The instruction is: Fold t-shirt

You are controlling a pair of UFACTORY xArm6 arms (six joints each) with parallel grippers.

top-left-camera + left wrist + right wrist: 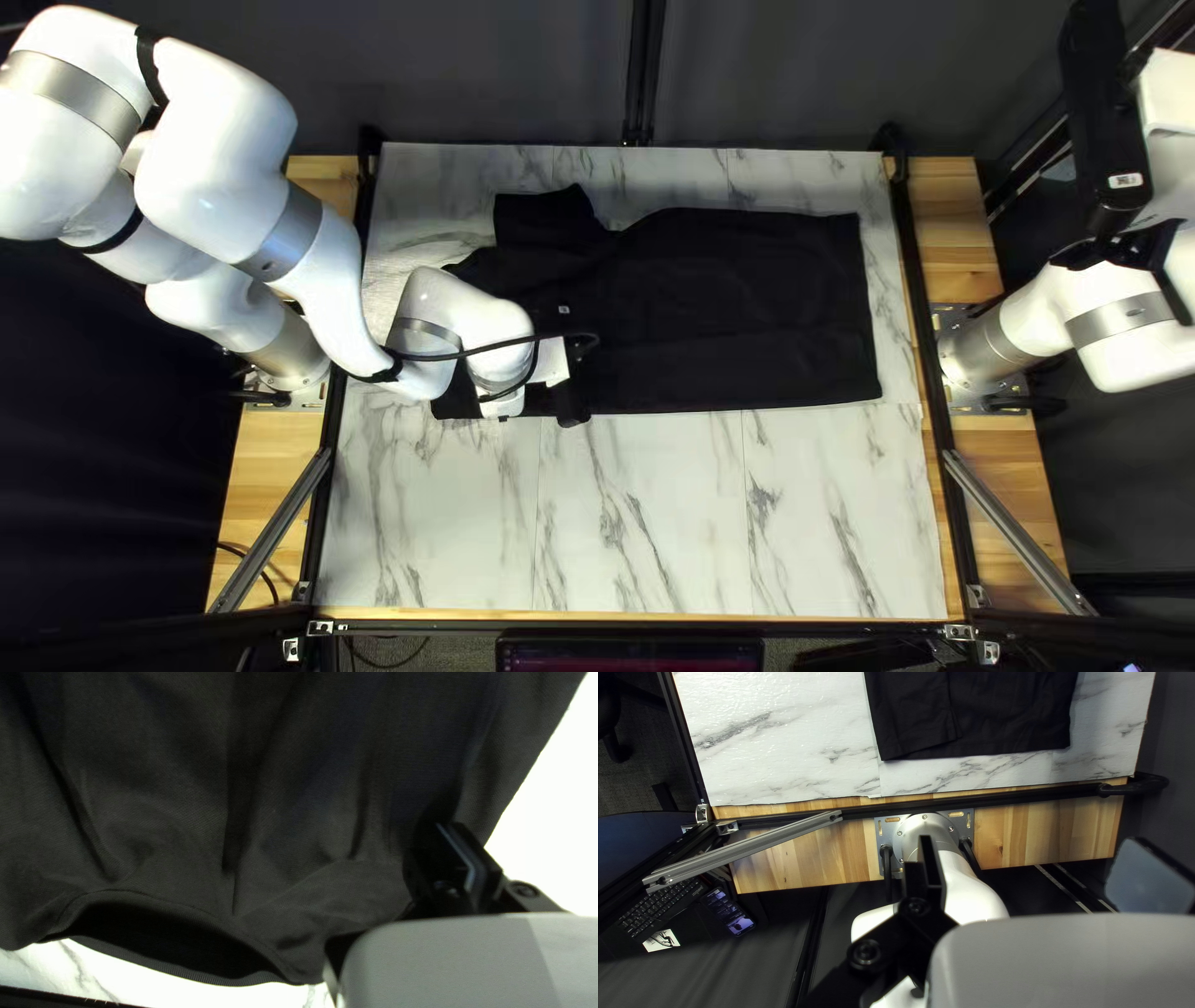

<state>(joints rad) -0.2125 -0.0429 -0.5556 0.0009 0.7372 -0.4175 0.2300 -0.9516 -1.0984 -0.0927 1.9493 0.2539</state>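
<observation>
Pinching black cloth near the shoulder, your left hand (573, 405) has its two fingers drawn close together on the t-shirt (747, 286). Your right hand (1108, 243) is raised over its own arm's base (926, 835) with nothing held; seen from its wrist, that hand (1033, 840) has its two fingers spread wide.

You have one shirt, two hands and two white arms. The shirt lies flat across the far half of the counter (747, 523), hem toward the right of the top left view, one short sleeve (535, 218) sticking out toward the curtain (461, 75). Its matte weave is creased lengthwise by the curved, ribbed collar (187, 975). The counter's surface is grey-veined marble pattern, with striped wood along both sides.
</observation>
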